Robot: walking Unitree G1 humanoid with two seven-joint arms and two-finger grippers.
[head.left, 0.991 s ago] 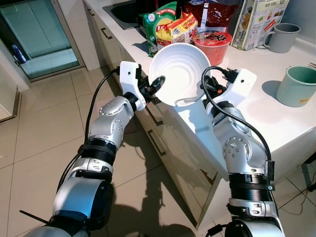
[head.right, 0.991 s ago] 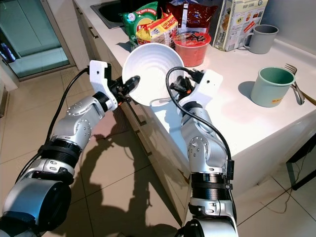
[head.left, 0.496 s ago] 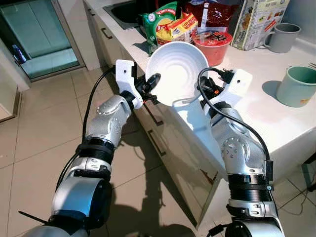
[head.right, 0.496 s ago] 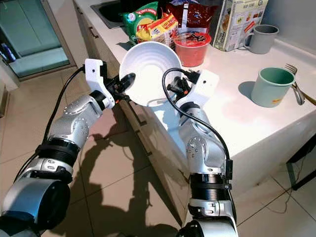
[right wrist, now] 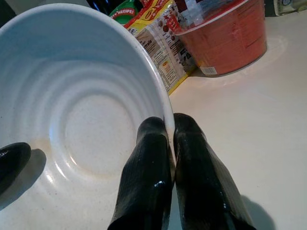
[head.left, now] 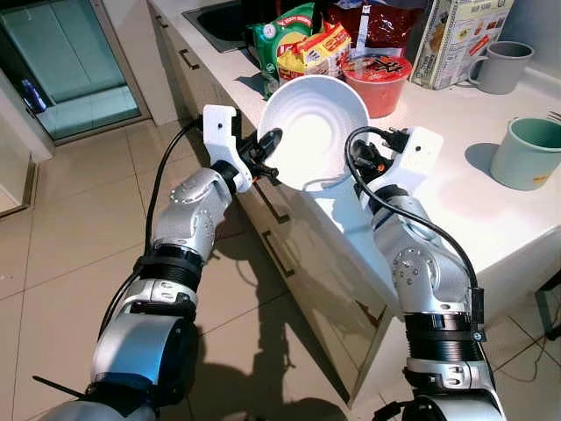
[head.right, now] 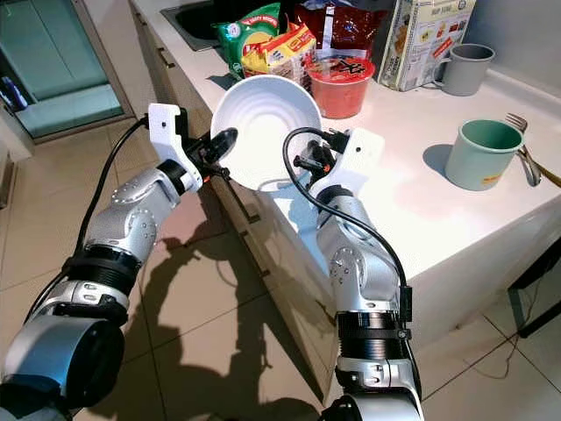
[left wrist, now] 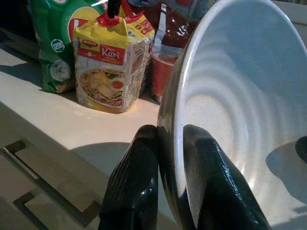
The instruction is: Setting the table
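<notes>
The robot held the big round white ribbed bowl (head.left: 314,130) tilted up over the edge of the white counter (head.left: 456,202). The left gripper (left wrist: 165,158) and right gripper (right wrist: 169,143) each pinched its rim. It looked mid-carry. Next, the bowl likely needed tipping flat and lowering gently.

A white bowl (head.left: 313,132) is held tilted above the near edge of the white bench (head.left: 456,189), its hollow facing the camera. The left tool (head.left: 267,143) grips its rim on one side and the right tool (head.left: 358,167) on the other. Behind it stand a red cup of noodles (head.left: 383,76), a yellow noodle packet (head.left: 323,50) and a green bag (head.left: 282,33). A green mug (head.left: 529,153) stands to the right, a grey mug (head.left: 501,66) further back.
</notes>
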